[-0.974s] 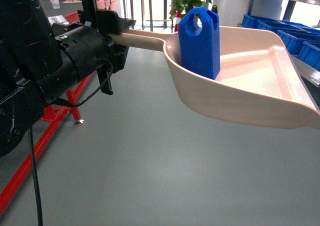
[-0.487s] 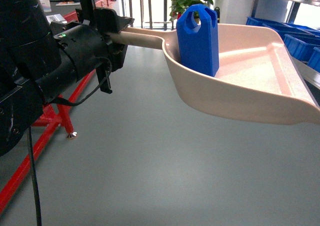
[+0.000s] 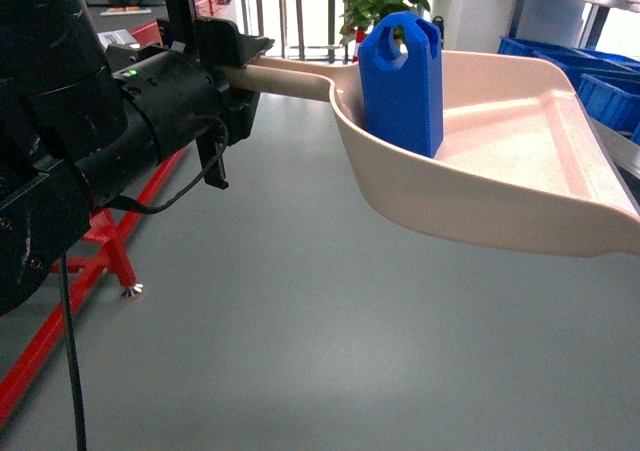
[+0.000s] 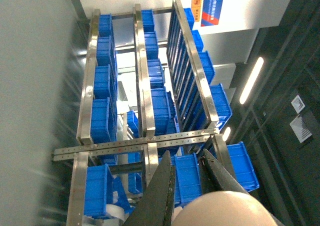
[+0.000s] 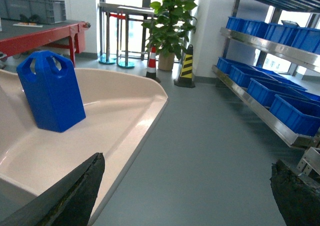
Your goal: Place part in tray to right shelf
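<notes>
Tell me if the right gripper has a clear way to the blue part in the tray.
Probably yes. The right gripper is open beside the tray, the part stands upright inside, and nothing lies between them.

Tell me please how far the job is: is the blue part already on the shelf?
Not yet. Done: the part stands upright inside the tray. In hand: the left gripper holds the tray's handle, carrying it above the floor. Left: the shelf with blue crates is off to the right, not reached; the part must go there.

Warehouse/factory floor: steel racks [image 4: 145,85] w/ blue crates [image 5: 295,113], traffic cones [image 5: 186,65].
</notes>
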Controlling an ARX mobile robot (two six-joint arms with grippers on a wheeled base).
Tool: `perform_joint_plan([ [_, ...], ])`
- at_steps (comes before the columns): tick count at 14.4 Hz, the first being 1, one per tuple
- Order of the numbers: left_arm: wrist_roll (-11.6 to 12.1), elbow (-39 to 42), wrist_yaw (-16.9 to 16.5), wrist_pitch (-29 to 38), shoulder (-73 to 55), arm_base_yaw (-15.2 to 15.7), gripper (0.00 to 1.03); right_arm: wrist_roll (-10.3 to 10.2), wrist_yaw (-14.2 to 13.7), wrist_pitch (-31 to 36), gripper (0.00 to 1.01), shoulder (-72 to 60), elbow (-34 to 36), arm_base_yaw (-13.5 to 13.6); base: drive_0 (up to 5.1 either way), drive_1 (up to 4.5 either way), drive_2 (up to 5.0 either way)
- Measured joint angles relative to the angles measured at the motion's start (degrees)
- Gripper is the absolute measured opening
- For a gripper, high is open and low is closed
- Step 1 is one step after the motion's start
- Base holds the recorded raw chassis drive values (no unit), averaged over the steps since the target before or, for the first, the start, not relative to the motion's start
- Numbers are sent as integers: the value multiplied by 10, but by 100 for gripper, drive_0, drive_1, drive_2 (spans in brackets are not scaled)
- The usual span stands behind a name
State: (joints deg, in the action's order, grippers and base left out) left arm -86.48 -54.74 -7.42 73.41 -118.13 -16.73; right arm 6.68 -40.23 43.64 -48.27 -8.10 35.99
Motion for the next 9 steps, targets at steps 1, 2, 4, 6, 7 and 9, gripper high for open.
perform_joint_plan([
  [1,0,0,0,0,0,0,12,0,0,-2,98,0,0,0,-4,425,-433],
  [2,0,0,0,-1,0,0,12,0,0,-2,98,0,0,0,-4,425,-433],
  [4,0,0,0,-1,0,0,12,0,0,0,98,0,0,0,-4,425,-433],
  [6,0,0,1,-1,0,0,12,0,0,-2,98,0,0,0,-4,425,-433],
  [7,0,0,1,-1,0,0,12,0,0,0,98,0,0,0,-4,425,-433],
  [9,1,0,0,-1,0,0,12,0,0,0,98,0,0,0,-4,425,-433],
])
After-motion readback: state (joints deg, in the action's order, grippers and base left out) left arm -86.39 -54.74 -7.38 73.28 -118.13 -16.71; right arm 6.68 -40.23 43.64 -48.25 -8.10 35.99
